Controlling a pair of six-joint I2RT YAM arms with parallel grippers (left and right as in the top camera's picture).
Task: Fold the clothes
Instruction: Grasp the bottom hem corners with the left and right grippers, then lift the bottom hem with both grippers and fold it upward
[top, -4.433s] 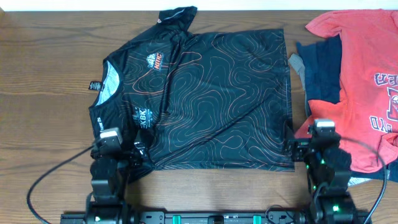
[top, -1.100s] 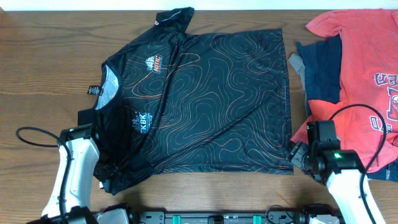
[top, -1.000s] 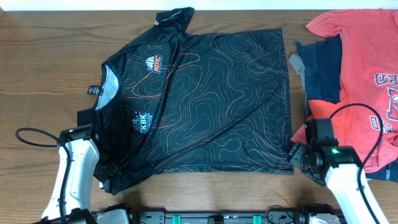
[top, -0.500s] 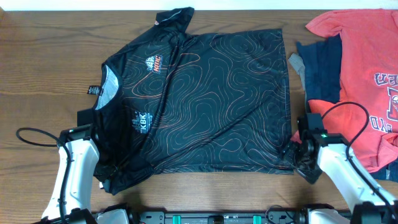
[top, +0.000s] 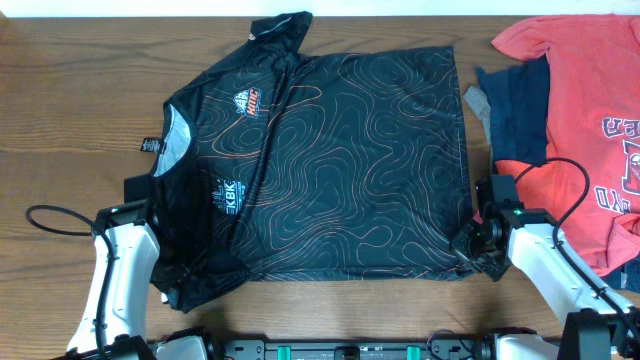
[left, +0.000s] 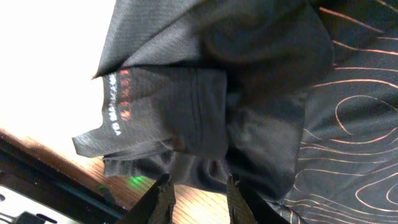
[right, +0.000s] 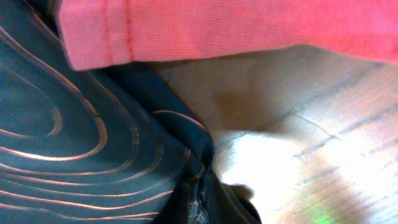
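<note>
Pinching: right gripper (top: 468, 253) on smooth black clothes (top: 340, 160), hem corner | left gripper (left: 198, 188) still part open at bunched, creased sleeve

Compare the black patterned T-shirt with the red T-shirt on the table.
The black T-shirt carries thin orange contour lines; the red T-shirt has block lettering. The black T-shirt is spread out mid-table; the red T-shirt lies at the right edge, partly out of frame, over a navy garment. Both lie on the wooden table.
</note>
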